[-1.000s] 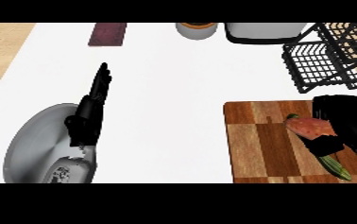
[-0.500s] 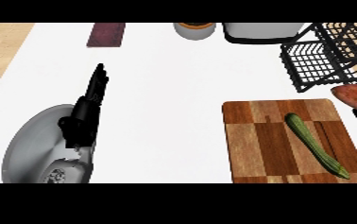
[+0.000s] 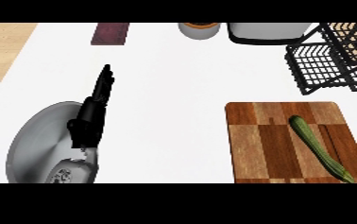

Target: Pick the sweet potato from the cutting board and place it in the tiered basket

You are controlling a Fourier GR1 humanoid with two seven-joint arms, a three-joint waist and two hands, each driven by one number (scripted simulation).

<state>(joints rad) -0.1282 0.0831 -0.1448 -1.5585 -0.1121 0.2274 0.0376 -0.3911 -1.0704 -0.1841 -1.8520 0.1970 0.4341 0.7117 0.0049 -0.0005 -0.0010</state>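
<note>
The left hand (image 3: 94, 108) hovers with straight fingers over the pan's rim and the white bench (image 3: 181, 76). A long green vegetable (image 3: 318, 147), maybe a cucumber, lies on the cutting board (image 3: 261, 142).

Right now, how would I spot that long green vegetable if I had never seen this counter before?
Look at the wooden cutting board at the counter's near right. On its right part lies one long green vegetable, slanting from the board's middle down towards the lower right corner. Nothing else is on the board, and it is the only green thing in view.
</note>
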